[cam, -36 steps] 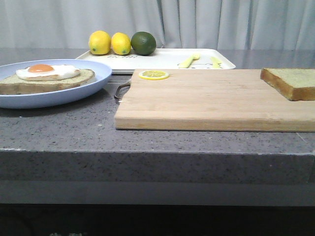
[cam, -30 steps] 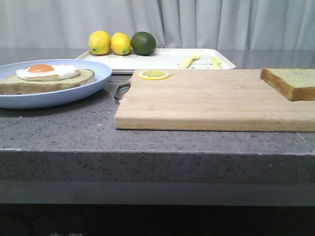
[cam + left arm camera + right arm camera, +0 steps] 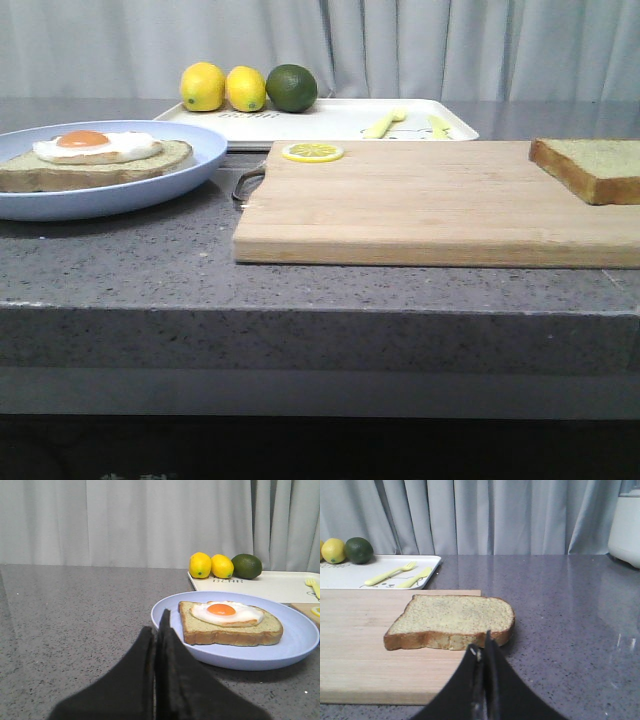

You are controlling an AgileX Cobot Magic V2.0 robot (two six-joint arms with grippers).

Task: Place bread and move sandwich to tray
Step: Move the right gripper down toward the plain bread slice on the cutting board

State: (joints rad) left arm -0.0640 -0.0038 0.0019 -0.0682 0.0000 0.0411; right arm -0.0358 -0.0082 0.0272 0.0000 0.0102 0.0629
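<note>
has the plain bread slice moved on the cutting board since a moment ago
No. In the front view the bread sits at the same far right spot on the cutting board, its corner no nearer the lemon slice.

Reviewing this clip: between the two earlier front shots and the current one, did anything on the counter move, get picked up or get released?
Nothing visibly changed. The bread lies on the cutting board as before, the sandwich sits on its blue plate, and the tray with the fruit is unmoved. Neither arm appears in the front view.
</note>
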